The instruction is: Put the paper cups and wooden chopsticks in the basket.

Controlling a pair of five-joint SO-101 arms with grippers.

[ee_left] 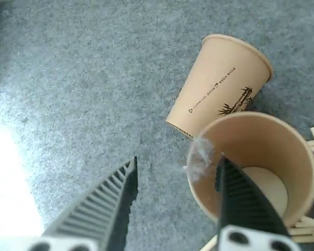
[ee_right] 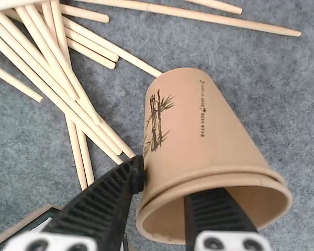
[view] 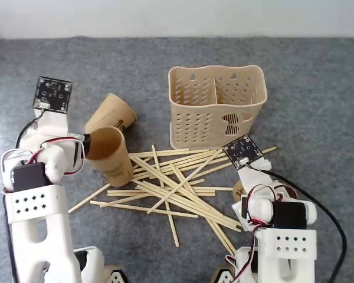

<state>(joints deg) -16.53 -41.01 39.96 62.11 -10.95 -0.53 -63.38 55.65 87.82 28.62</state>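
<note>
High view first, and the grey table (view: 318,71) is carrying the lot. The basket (view: 217,109), perforated with two compartments, is standing at the far middle, and no cup or stick is showing inside it yet. Off to the basket's left, the tipped cup (view: 110,112) is lying on its side, and the standing cup (view: 109,156) is sitting mouth up just beside it, about level with the basket's foot. Right in front of the basket, under the right arm (view: 277,221), the nested cups (ee_right: 209,151) are lying on their side, one pushed inside the other.

Now the tools. The left gripper (ee_left: 178,163) is part open and holding nothing, one jaw dipping at the standing cup's rim, the other hanging outside it. The right gripper (ee_right: 167,180) is sitting part open astride the nested cups' wall, one jaw inside the mouth, the other touching the outside; it isn't looking clamped.

In front of the basket the chopsticks (view: 171,188) are lying crossed in a loose heap, a few reaching its foot.

Handling, I'm reckoning: the cups are feather-light and thin, so a hard squeeze is going to crush them; pinching the wall at the rolled rim is looking like the best hold. The chopsticks are stiff, smooth and likely to roll, so taking one mid-length should be keeping it level.
</note>
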